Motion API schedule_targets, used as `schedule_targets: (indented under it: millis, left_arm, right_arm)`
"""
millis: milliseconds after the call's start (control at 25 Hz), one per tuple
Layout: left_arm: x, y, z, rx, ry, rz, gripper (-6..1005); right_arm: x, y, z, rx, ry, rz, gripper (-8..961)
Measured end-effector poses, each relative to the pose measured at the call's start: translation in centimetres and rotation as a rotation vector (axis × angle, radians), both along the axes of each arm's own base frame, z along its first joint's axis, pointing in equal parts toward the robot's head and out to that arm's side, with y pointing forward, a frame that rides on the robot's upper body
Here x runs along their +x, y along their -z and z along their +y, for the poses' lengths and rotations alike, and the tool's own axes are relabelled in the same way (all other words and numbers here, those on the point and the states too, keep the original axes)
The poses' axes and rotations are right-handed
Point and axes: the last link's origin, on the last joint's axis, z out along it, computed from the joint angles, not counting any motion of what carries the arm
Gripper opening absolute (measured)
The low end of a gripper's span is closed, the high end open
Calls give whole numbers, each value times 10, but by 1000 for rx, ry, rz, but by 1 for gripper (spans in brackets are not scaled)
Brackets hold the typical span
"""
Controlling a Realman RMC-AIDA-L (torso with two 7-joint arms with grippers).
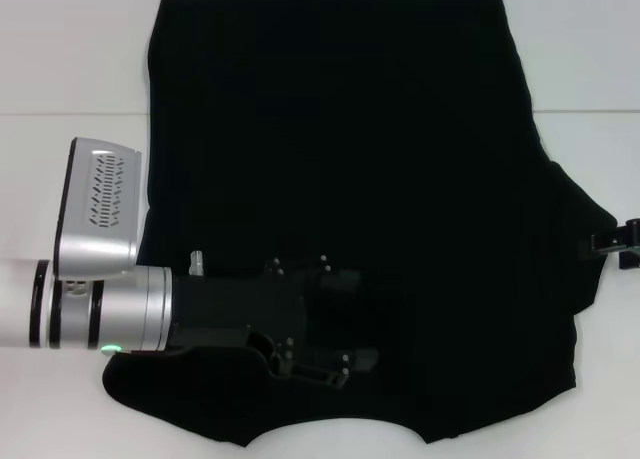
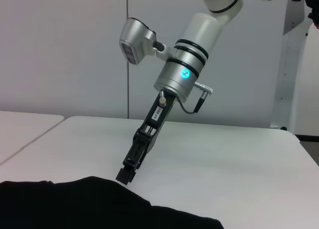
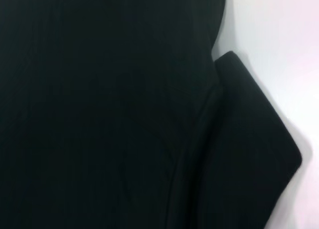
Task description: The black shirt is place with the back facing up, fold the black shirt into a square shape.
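The black shirt point(image 1: 350, 159) lies spread on the table point(image 1: 70, 59). The left gripper point(image 1: 335, 354) sits over its near-left part; the right gripper point(image 2: 127, 173) touches its right sleeve edge (far side from the left arm).

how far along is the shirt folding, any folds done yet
The left side looks folded in: the black shirt has a straight left edge, while its right sleeve still sticks out. The left hand is raised over the shirt near the collar; the right hand is at the right sleeve's edge. Left: the right sleeve, then squaring up.
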Motion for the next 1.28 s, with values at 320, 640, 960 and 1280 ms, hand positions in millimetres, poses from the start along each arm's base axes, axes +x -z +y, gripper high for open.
schedule_targets:
  millis: [320,640,960,1280]
  left_arm:
    - [0,-1,3,14,-7,5,903]
    - [0,-2,5,18,-7,8,903]
    - [-1,-3,7,28,-16,8,904]
    - [0,-3,7,29,-15,6,904]
  right_arm:
    - [-5,14,6,-6,-11,-14,696]
    - [-6,18,7,-4,-14,-17,668]
    - [-7,15,9,3,-18,-21,592]
    - [-4,15,4,-18,-8,-23,567]
